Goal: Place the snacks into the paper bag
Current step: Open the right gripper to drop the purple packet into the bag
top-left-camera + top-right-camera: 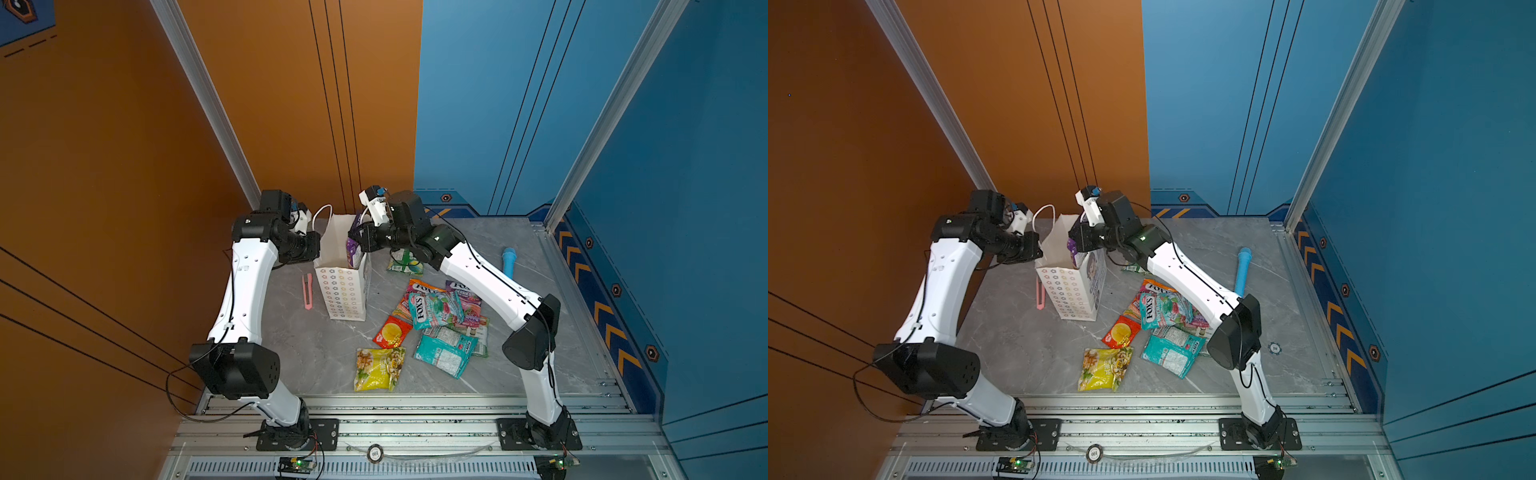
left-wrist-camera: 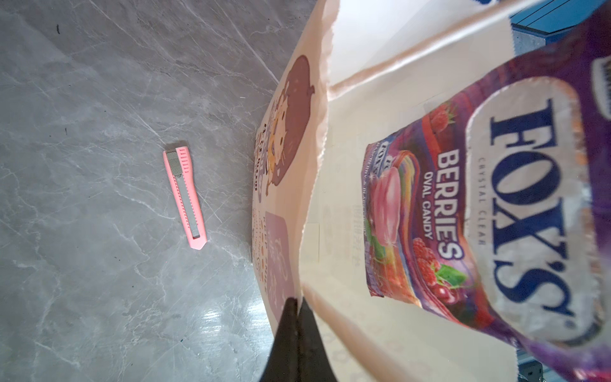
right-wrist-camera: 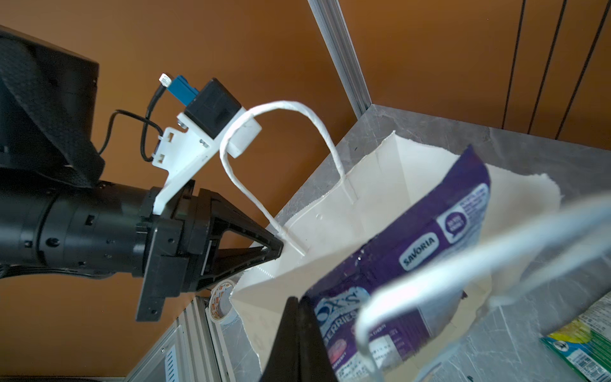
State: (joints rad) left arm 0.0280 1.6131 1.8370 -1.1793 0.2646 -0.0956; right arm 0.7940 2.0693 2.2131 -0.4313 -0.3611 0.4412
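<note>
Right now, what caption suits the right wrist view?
The right gripper holds a purple packet partly inside the bag; left gripper pinches its rim.

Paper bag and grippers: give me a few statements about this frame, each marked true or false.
1. The left gripper pinches the rim of the paper bag. True.
2. The right gripper is open and empty. False: it is shut on the purple FOX'S packet, which it holds in the bag's open mouth.
3. The pink utility knife lies inside the bag. False: it lies on the table beside the bag.
4. The yellow packet lies on the table, outside the bag. True.
</note>
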